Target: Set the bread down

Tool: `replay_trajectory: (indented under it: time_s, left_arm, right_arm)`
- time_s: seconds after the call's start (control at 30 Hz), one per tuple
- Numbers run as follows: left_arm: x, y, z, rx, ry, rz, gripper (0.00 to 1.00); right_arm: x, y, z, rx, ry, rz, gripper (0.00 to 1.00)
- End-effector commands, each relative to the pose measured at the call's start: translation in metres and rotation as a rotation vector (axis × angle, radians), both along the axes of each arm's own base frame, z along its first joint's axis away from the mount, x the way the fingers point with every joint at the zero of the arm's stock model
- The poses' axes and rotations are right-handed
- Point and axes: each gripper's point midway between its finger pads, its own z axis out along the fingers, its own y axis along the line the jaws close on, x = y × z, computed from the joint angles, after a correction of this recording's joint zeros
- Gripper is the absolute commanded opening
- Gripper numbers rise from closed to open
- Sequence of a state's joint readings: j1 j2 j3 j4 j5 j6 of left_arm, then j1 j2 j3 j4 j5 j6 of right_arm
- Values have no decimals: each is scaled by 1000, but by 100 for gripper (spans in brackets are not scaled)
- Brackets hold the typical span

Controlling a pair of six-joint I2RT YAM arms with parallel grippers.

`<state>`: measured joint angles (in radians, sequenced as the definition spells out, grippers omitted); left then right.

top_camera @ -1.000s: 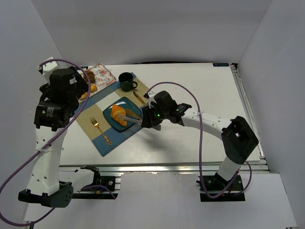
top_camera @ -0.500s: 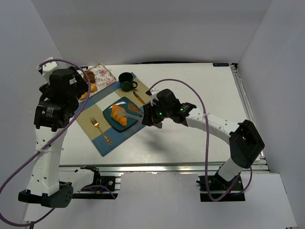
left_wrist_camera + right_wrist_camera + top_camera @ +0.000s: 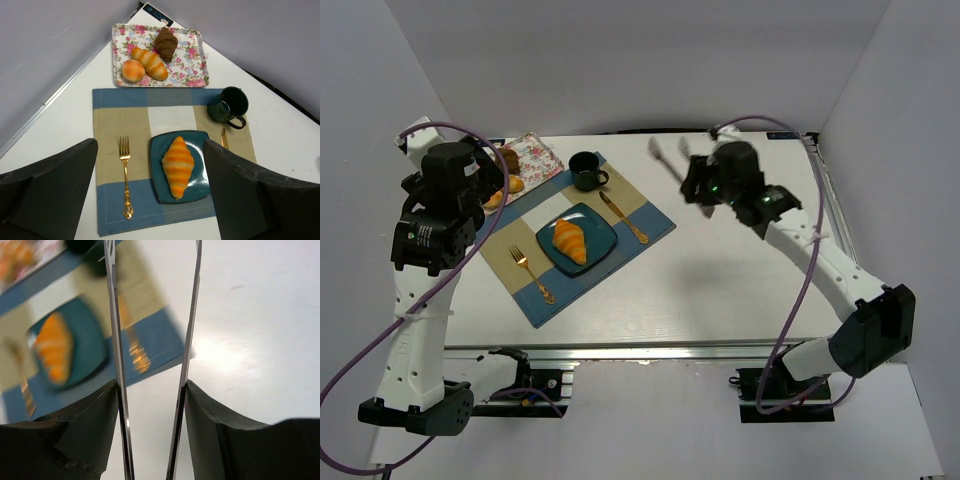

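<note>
The left gripper [image 3: 150, 200] hangs with its fingers spread wide, holding nothing, high up to the left of the checked placemat [image 3: 112, 165]; on that mat the croissant [image 3: 178, 166] lies on the square teal plate [image 3: 197, 187], a gold fork [image 3: 125, 175] just left of it; beyond, a dark green mug [image 3: 228, 105]; farther off, the right gripper [image 3: 692, 189], raised, grips tongs [image 3: 116, 355], their arms apart

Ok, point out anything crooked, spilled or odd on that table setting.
Nothing is spilled or broken. The croissant lies squarely on the teal plate, with the fork left of it on the placemat. The mug stands upright.
</note>
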<state>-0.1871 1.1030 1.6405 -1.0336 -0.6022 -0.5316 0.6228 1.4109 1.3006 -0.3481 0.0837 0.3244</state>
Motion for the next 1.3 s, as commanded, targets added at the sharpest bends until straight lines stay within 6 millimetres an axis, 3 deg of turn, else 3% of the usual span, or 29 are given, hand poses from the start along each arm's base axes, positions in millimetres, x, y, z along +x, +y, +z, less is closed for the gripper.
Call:
replay_trajectory:
  time_s: [0.0, 0.03, 0.07, 0.17, 0.27, 0.4, 0.43, 0.47, 0.5, 0.53, 0.6, 0.63, 0.67, 0.7, 0.73, 0.8, 0.83, 1.0, 1.17, 1.27]
  left_arm:
    - [-1, 1, 11, -7, -54, 6, 97]
    - [0, 1, 11, -7, -54, 3, 97]
    - [1, 0, 12, -10, -62, 3, 97]
    - [2, 1, 13, -10, -70, 6, 97]
    - [2, 2, 13, -7, -71, 10, 97]
    - [4, 0, 6, -14, -62, 7, 97]
    - [5, -1, 6, -18, -64, 7, 97]
    - [5, -1, 5, -21, -62, 6, 97]
    - [6, -1, 3, -21, -58, 7, 96]
    - [7, -1, 2, -23, -55, 8, 96]
    - [5, 2, 1, -16, -50, 29, 96]
    - [4, 4, -2, -15, -41, 39, 96]
    - [4, 5, -2, -14, -41, 46, 96]
    - [2, 7, -3, -9, -41, 57, 96]
    - [2, 8, -4, -9, -39, 64, 96]
    - [2, 8, -7, -9, -31, 72, 96]
    - [3, 8, -8, -12, -29, 77, 96]
    - [1, 10, -11, -13, -16, 91, 96]
    - [0, 13, -11, -4, -6, 107, 96]
    - [0, 13, -12, -3, 0, 106, 96]
  right_arm:
    - [44, -74, 29, -38, -64, -265, 59]
    - [54, -87, 25, -67, -64, -302, 59]
    - [68, -116, 23, -100, -69, -388, 59]
    - [97, -163, 12, -129, -58, -510, 59]
    - [126, -198, -2, -120, -44, -593, 59]
    - [164, -226, -24, -148, -5, -647, 59]
    - [173, -231, -46, -174, 36, -652, 59]
    - [184, -239, -41, -172, 24, -667, 59]
    - [190, -243, -46, -184, 33, -671, 59]
    - [197, -247, -69, -203, 78, -675, 59]
    - [212, -256, -74, -179, 85, -694, 59]
    - [219, -259, -97, -191, 124, -695, 60]
    - [222, -263, -104, -199, 141, -702, 60]
    - [234, -266, -97, -200, 123, -713, 60]
    - [238, -269, -120, -231, 164, -712, 60]
    - [248, -273, -123, -245, 169, -716, 60]
    - [249, -275, -141, -258, 199, -712, 60]
    - [249, -276, -173, -273, 253, -711, 61]
    - [233, -275, -215, -295, 340, -699, 63]
    - [227, -273, -229, -298, 363, -696, 66]
